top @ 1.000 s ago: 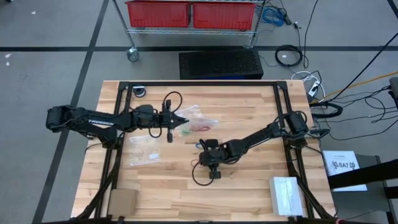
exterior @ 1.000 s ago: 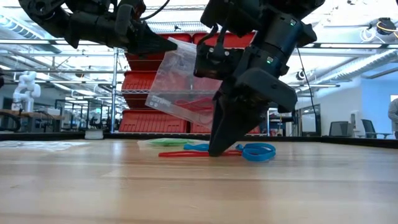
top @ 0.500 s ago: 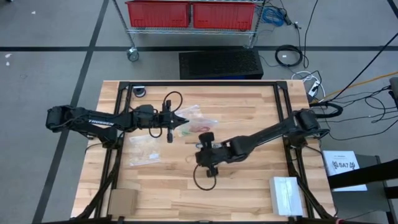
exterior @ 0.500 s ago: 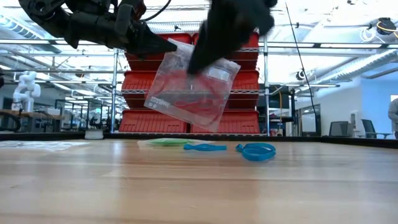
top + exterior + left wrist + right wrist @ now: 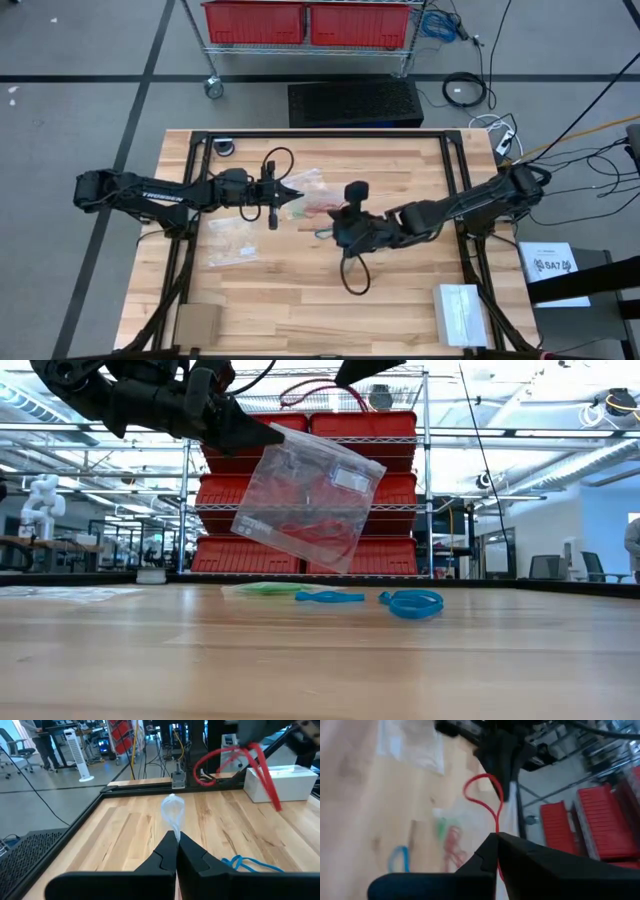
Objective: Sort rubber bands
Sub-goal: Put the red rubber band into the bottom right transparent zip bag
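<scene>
My left gripper (image 5: 268,432) is shut on a clear zip bag (image 5: 305,500) with red rubber bands inside, held well above the table's middle (image 5: 318,196). My right gripper (image 5: 495,836) is shut on a red rubber band (image 5: 481,790) and is raised high, just right of the bag (image 5: 338,222); the left wrist view shows that band (image 5: 226,761) in the air beyond the bag. On the wood lie a blue band (image 5: 411,602), another blue one (image 5: 330,597) and a green one (image 5: 265,588). My left gripper pinches an upper corner of the zip bag (image 5: 172,815) between its two fingers, which lie level and come from the table's left. The bag hangs tilted below and beyond the fingertips, clear of the table. My right gripper pinches the red band at one point of its loop (image 5: 496,827) between its fingertips. The rest of the loop (image 5: 322,390) stands out beyond the fingers, lifted clear of the table.
Clear bags (image 5: 232,240) lie flat on the table's left half. A white box (image 5: 458,312) sits at the near right corner, a cardboard piece (image 5: 198,322) at the near left. Black frame rails (image 5: 452,170) run along the table's sides.
My right gripper, down at the table a second ago with its fingertips on the red band, has risen high and rolled its wrist. The red band has gone up with it, lifted clear of the wood. The blue and green bands have stayed where they lay.
</scene>
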